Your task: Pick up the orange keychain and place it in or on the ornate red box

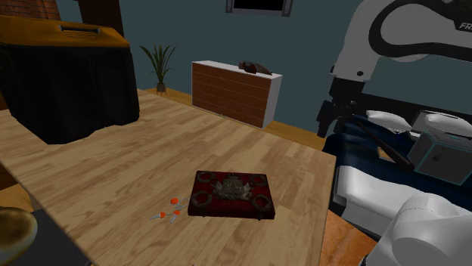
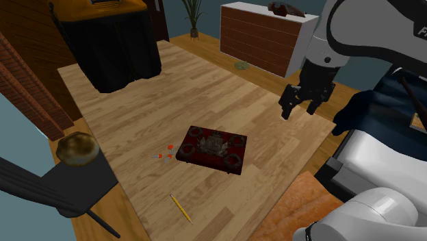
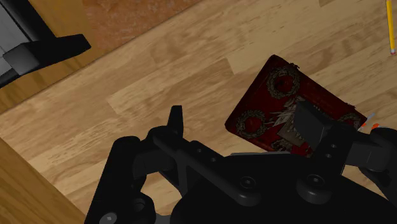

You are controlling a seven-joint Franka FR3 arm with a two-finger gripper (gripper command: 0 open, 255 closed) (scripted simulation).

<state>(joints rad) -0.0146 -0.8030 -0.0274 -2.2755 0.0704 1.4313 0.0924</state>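
Wooden worktop [image 1: 91, 166] is carrying the keychain [image 1: 170, 213] just beside the box [image 1: 231, 195], and the gripper [image 2: 304, 103] is hovering well above, fingers [image 3: 176, 119] spread and empty, so coming down is probably risking clipping the box or nudging the small keychain away.

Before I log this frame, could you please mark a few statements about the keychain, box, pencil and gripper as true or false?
1. The orange keychain lies on the table beside the ornate red box. True.
2. The gripper is shut on the keychain. False: it is open, empty, raised above the table.
3. A yellow pencil lies on the table. True.
4. The pencil rests on the box. False: it lies on the table, apart from it.
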